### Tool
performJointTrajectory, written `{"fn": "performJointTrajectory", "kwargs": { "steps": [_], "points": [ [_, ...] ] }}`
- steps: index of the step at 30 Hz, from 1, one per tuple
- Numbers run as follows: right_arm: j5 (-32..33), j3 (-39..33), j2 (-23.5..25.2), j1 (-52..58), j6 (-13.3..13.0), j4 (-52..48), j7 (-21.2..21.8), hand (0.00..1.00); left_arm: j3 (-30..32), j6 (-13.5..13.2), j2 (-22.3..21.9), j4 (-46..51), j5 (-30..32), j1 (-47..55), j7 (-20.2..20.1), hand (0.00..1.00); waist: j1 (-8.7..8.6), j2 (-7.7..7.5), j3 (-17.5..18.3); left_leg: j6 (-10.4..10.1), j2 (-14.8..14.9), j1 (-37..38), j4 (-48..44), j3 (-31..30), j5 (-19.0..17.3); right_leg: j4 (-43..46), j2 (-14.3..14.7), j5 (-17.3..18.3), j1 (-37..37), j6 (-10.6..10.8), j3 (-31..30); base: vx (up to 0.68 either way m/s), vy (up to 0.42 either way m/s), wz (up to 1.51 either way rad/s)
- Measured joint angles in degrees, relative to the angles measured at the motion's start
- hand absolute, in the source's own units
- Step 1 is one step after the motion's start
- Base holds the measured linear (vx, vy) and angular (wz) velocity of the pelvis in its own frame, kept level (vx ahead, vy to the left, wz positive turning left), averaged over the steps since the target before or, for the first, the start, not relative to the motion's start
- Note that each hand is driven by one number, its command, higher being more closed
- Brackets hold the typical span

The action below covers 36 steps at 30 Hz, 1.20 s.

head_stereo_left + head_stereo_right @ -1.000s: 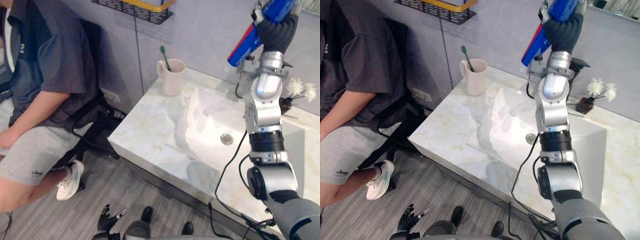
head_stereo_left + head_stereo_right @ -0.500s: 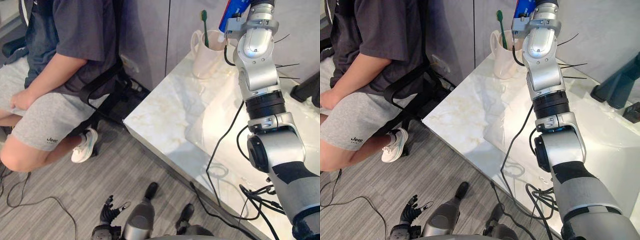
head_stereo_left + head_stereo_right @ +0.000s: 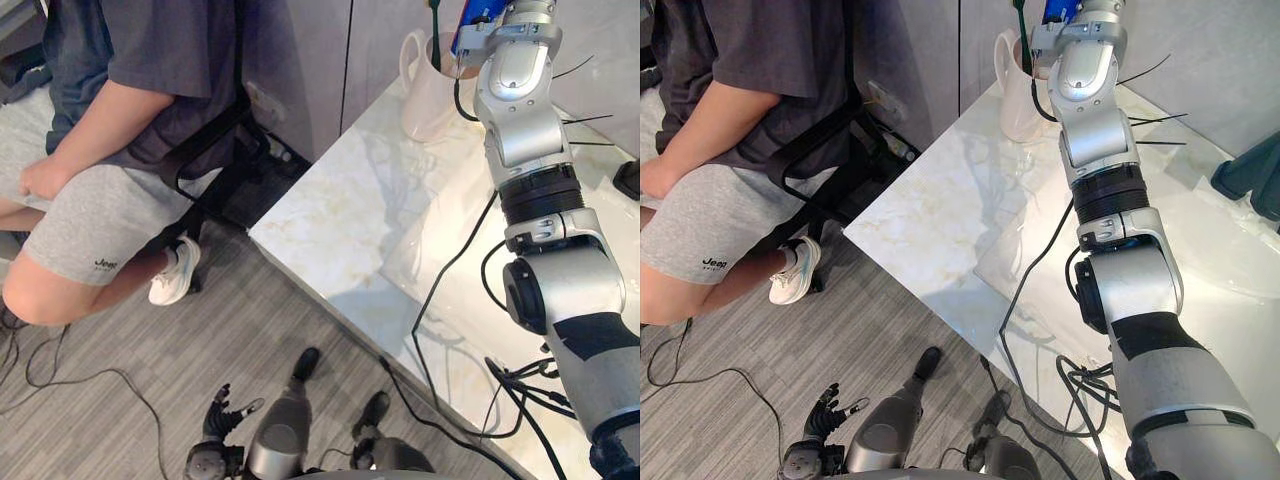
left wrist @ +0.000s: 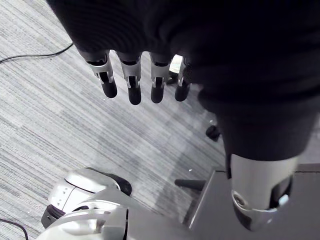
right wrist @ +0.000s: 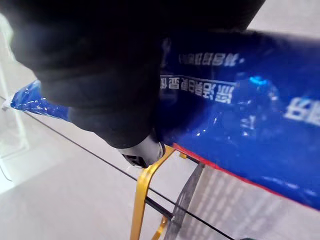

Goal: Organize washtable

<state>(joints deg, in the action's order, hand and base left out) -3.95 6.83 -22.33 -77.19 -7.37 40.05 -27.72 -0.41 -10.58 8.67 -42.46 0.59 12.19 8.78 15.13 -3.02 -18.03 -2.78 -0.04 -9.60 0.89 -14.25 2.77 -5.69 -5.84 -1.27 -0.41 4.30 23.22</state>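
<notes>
Right wrist view, right hand (image 5: 100,75) clasping blue tube (image 5: 240,110), arm (image 3: 522,120) outstretched, left hand (image 4: 132,82) loose-fingered

Upper left of both eye views: 1 seated person (image 3: 120,110) in a dark short-sleeved shirt and grey shorts, on a black chair (image 3: 213,150). Left of centre: 1 white sneaker (image 3: 175,272) on the grey wood-grain floor (image 3: 130,380) that spans the lower left. Top centre: grey wall panels (image 3: 300,50) with a white socket (image 3: 262,100) low on them. Right edge, right eye view: a dark teal object (image 3: 1252,175), kind unclear. Lower centre, right wrist view: a yellow metal frame (image 5: 141,200).
</notes>
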Motion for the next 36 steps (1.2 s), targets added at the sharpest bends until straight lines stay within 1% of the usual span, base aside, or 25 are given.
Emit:
{"fn": "performJointTrajectory", "kwargs": {
  "steps": [11,15,18,20,21,27,30,31,33,35,36],
  "points": [
    [3.5,-0.5,0.0,1.8,-0.1,-0.6,0.2,0.00,0.0,0.0,-0.1,-0.1,0.0,0.0,0.1,0.00,-0.23,0.07,0.0,0.0,0.0,0.6,0.0,0.1,0.0,0.0,-0.1,0.0,0.6,0.0,-0.1,0.00,0.000,0.00],
    [4.1,-3.0,0.3,5.1,-0.4,-1.1,0.3,0.00,0.0,0.1,-0.2,-0.2,0.0,0.0,0.1,0.00,-0.27,0.07,0.0,0.0,-0.1,1.6,0.1,0.0,0.0,0.0,-0.1,0.0,1.6,0.0,0.1,0.00,0.001,0.01],
    [5.0,-5.1,0.3,7.1,-1.2,-3.8,0.3,0.00,0.0,0.2,-0.3,-0.4,0.1,0.0,0.1,0.00,-0.57,0.07,0.0,0.0,-0.1,2.2,0.1,0.2,0.0,0.0,-0.1,0.0,2.1,0.0,-0.1,0.00,0.000,0.00],
    [5.7,-5.1,0.3,8.3,-1.4,-5.9,0.4,0.00,0.0,0.3,-0.3,-0.7,0.1,0.0,0.0,0.00,-1.05,0.07,0.0,0.0,-0.1,2.9,0.3,0.4,0.0,0.0,-0.1,0.0,2.6,0.0,-0.2,-0.01,0.007,-0.02],
    [5.8,-5.1,0.3,8.5,-1.4,-6.4,0.5,0.00,0.0,0.3,-0.3,-1.0,0.1,0.0,0.0,0.00,-1.68,0.06,0.0,0.0,0.0,3.1,0.3,0.5,0.0,0.0,-0.1,0.0,2.7,0.0,-0.4,-0.02,0.014,-0.06],
    [6.3,-6.4,0.0,10.4,-2.4,-10.6,0.5,0.00,0.1,0.4,-0.2,-1.8,0.2,0.0,-0.1,0.00,-2.13,-0.04,0.4,0.0,0.2,4.3,0.8,1.9,0.0,0.0,-0.1,0.0,3.0,0.0,-1.9,-0.02,0.014,-0.13],
    [6.3,-6.7,-0.8,13.2,-2.7,-17.7,0.5,0.00,0.2,1.0,-0.1,-3.2,0.2,0.2,-0.1,0.00,-3.59,-0.30,2.3,0.0,0.2,4.5,1.2,2.2,0.0,0.0,-0.2,0.0,2.9,0.0,-2.5,0.03,0.008,-0.05],
    [6.1,-6.6,-1.9,14.3,-3.0,-21.4,0.5,0.00,0.4,1.3,-0.2,-3.1,0.2,0.2,-0.3,0.00,-3.72,-0.39,3.0,0.0,0.2,5.0,1.2,3.0,0.0,0.0,-0.3,0.0,3.1,0.0,-3.0,0.04,0.015,-0.16],
    [6.0,-6.6,-3.2,15.2,-3.5,-24.2,0.5,0.00,1.1,1.3,-0.3,-3.2,0.2,0.3,-0.6,0.00,-4.28,-0.55,3.8,0.0,0.2,5.1,1.2,3.3,0.0,0.0,-0.3,0.0,3.1,0.0,-3.1,0.02,0.007,-0.11],
    [5.7,-6.7,-6.7,17.7,-3.8,-30.1,1.0,0.00,1.3,1.3,-0.1,-3.2,0.3,0.3,-1.1,0.00,-5.55,-1.23,4.7,0.0,0.3,5.5,1.2,3.7,0.0,0.0,-0.3,0.0,3.2,0.0,-3.6,0.00,0.008,-0.12],
    [5.4,-6.9,-9.3,20.7,-4.5,-33.8,1.9,0.00,1.9,1.3,-0.1,-3.5,0.3,0.3,-1.2,0.00,-6.53,-1.70,5.6,0.0,0.4,5.7,1.3,4.0,0.0,0.0,-0.3,0.0,3.2,0.0,-4.1,-0.01,0.008,-0.14]
  ]
}}
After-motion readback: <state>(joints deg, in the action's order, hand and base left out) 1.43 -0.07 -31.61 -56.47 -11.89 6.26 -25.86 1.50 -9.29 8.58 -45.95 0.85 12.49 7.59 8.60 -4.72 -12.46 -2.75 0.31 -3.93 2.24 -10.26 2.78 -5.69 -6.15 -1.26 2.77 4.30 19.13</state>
